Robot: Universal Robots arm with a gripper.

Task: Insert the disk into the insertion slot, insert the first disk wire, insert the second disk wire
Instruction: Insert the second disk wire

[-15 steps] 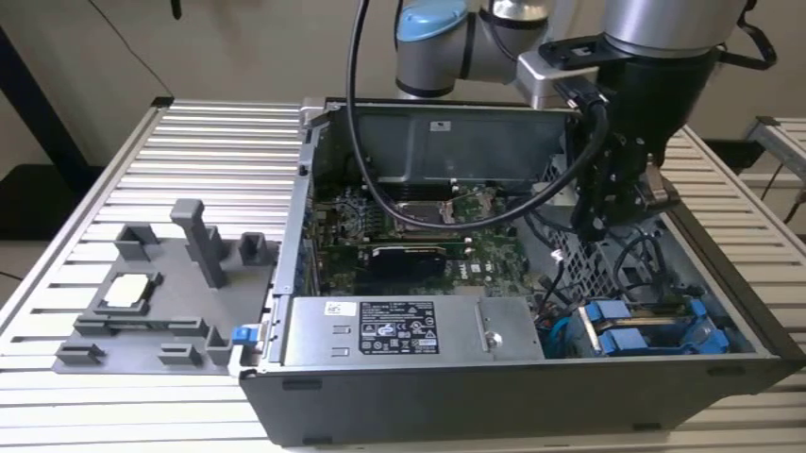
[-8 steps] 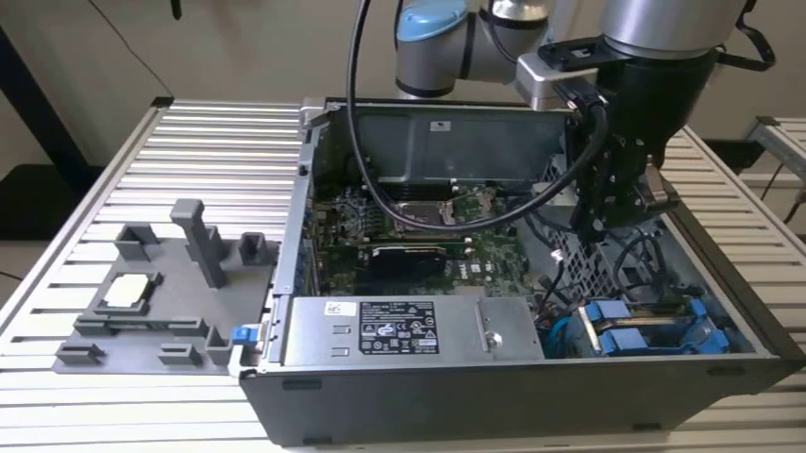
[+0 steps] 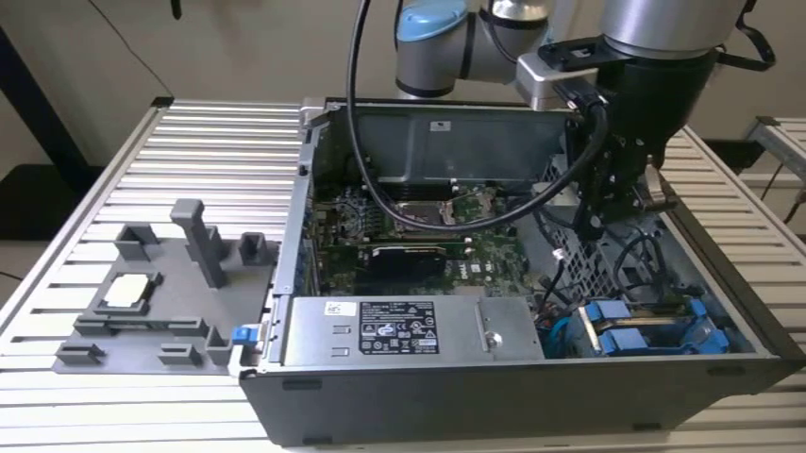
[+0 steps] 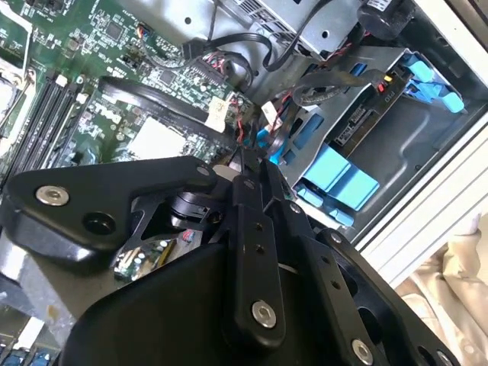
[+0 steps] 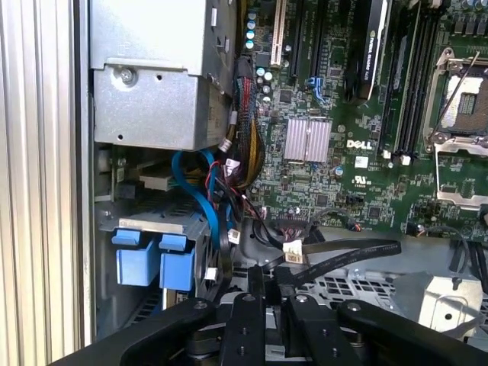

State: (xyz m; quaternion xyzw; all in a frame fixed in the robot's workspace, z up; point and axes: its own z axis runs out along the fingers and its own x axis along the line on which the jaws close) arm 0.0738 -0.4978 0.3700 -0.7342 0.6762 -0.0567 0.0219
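The insertion slot [image 3: 620, 328], with bright blue tabs, sits in the case's near corner at the exterior view's right. It also shows in both wrist views [image 4: 335, 174] [image 5: 152, 258]. The disk [image 4: 415, 145] lies flat inside it, grey with a dark label strip. A wire with red and yellow strands [image 4: 381, 82] reaches the disk's end. My gripper [image 3: 617, 209] hangs inside the case above the perforated cage, behind the slot. Its black fingers [image 5: 255, 286] stand close together on the end of a flat black wire [image 5: 347, 256] [image 4: 156, 97]. A white connector [image 5: 293, 248] lies beside the fingertips.
The green motherboard [image 3: 416, 236] fills the case floor. A silver labelled power-supply box [image 3: 391, 330] stands at the front. Loose blue and black cables [image 5: 217, 194] bunch between it and the slot. A grey fixture [image 3: 164, 293] rests on the slatted table at the exterior view's left.
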